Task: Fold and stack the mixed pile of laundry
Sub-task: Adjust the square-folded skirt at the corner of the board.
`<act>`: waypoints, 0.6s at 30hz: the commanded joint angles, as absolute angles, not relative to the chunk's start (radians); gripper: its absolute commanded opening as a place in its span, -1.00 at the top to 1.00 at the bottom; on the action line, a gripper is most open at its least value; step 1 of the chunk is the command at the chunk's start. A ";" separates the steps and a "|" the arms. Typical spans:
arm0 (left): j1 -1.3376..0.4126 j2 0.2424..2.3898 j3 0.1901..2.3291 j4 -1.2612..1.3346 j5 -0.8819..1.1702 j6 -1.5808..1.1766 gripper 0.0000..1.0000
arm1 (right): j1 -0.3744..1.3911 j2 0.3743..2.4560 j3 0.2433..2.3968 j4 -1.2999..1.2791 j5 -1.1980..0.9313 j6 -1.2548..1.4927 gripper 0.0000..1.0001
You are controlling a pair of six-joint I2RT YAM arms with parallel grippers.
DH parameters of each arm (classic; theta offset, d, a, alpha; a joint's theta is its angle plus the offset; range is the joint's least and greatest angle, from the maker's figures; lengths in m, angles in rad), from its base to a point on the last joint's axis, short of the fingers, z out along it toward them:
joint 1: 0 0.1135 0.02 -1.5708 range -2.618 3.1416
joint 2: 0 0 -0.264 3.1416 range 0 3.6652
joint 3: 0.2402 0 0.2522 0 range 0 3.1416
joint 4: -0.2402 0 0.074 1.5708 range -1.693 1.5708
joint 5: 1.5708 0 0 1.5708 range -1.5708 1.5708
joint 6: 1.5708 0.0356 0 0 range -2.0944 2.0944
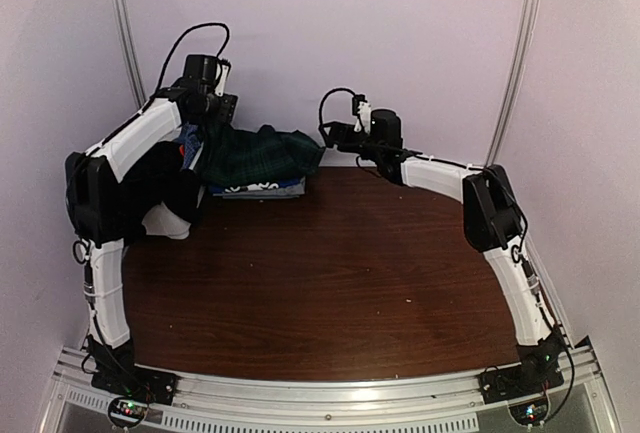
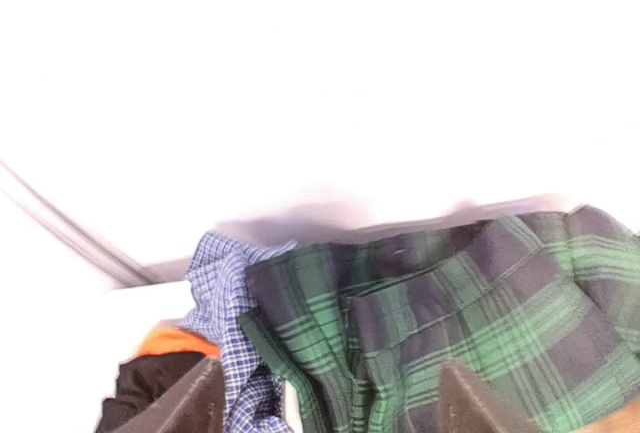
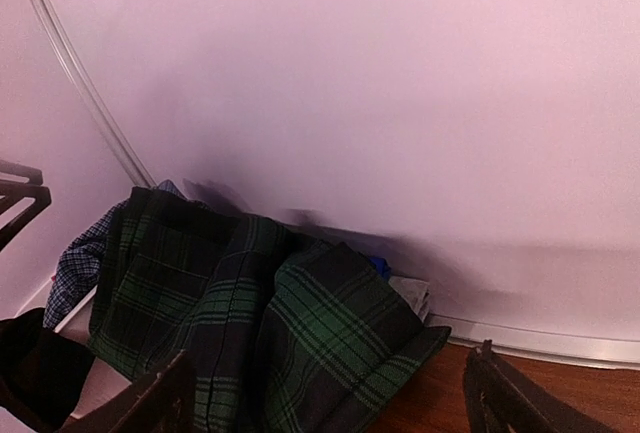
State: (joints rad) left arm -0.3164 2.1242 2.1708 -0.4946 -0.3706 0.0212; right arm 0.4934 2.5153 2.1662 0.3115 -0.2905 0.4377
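The laundry pile lies stacked at the back left of the table against the wall. On top is a dark green tartan skirt, loosely folded. Left of it lies a blue checked shirt, and under it show a blue piece and pale folded cloth. My left gripper hangs open just above the skirt's left end. My right gripper stands open at the skirt's right end, with nothing between its fingers.
A black garment with an orange patch lies left of the pile, under the left arm, and something white sits in front of it. The wooden table stretches towards the near edge. The back wall is close behind both grippers.
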 commanded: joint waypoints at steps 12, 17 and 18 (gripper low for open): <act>-0.314 2.325 2.232 -0.473 -0.470 -0.152 0.13 | 0.457 2.369 1.961 0.409 -0.325 0.431 -0.87; -0.272 2.467 2.352 -0.509 -0.439 -0.195 0.17 | 0.446 2.350 1.918 0.427 -0.330 0.438 -0.87; -0.264 2.496 2.378 -0.520 -0.439 -0.203 0.17 | 0.444 2.344 1.906 0.433 -0.330 0.440 -0.87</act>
